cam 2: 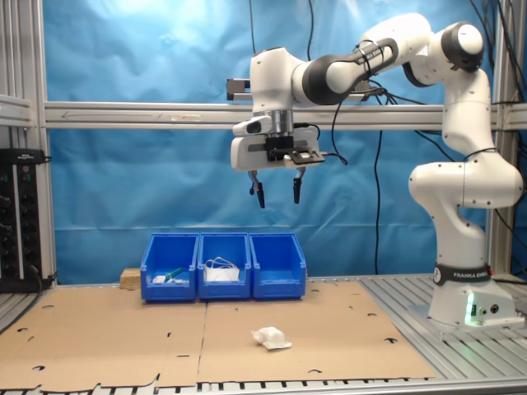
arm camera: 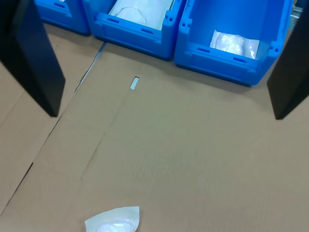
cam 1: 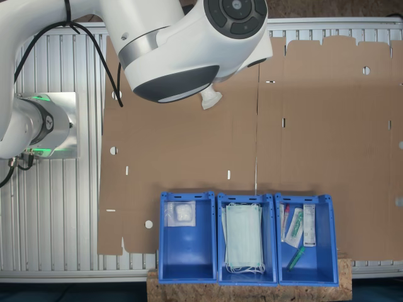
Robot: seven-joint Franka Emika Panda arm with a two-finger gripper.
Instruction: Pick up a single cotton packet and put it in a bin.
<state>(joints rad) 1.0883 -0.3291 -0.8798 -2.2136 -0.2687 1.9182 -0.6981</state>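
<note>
A cotton packet (cam 2: 271, 337), small, clear-wrapped and holding a white pad, lay loose on the brown cardboard sheet (cam 2: 123, 333), well apart from the row of three blue bins (cam 2: 222, 267) in the second exterior view; it looked slightly crumpled, one corner lifted. In the first exterior view it (cam 1: 210, 98) peeked out from beneath the arm's white housing, partly hidden. In the wrist view its (arm camera: 114, 220) edge showed, cut off by the frame. A second cotton packet (cam 1: 181, 214) rested flat inside the bin at the first exterior view's left end of the row (cam 1: 187, 267), near that bin's far wall, also seen in the wrist view (arm camera: 234, 43).
</note>
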